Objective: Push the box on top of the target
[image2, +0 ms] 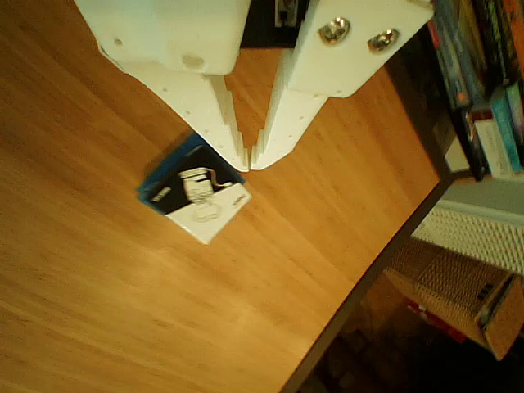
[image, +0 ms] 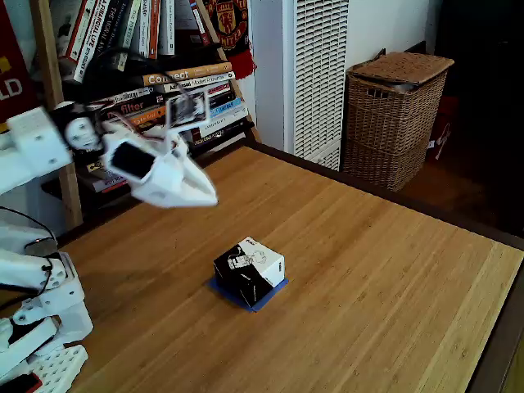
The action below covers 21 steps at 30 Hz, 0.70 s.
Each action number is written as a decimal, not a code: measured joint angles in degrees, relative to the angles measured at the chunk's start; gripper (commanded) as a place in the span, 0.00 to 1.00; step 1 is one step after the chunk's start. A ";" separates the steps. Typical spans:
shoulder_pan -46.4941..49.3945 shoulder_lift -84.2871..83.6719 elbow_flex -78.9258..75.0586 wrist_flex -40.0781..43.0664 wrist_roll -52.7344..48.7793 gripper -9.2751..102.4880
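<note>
Wicker basket [image: 395, 115] beyond the table's far edge, lid on — contents hidden. Box [image: 250, 269] sits on the target [image: 273, 295], blue tape showing at its edges. Gripper [image2: 249, 164] raised clear of the box, fingertips pressed nearly together, empty. Bookshelf spine [image: 188, 74] reads "Connect".

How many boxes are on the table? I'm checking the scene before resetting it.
1. The box sits mid-table on the blue tape target, covering most of it. The gripper hangs above, apart from it. No other box shows on the table.
</note>
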State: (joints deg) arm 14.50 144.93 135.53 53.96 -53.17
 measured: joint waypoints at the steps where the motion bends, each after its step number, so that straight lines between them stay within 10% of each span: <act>1: 1.23 1.32 0.70 0.44 -0.09 0.08; 21: 2.37 29.88 17.40 8.35 8.88 0.08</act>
State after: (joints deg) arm 16.88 174.81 152.93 62.31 -44.30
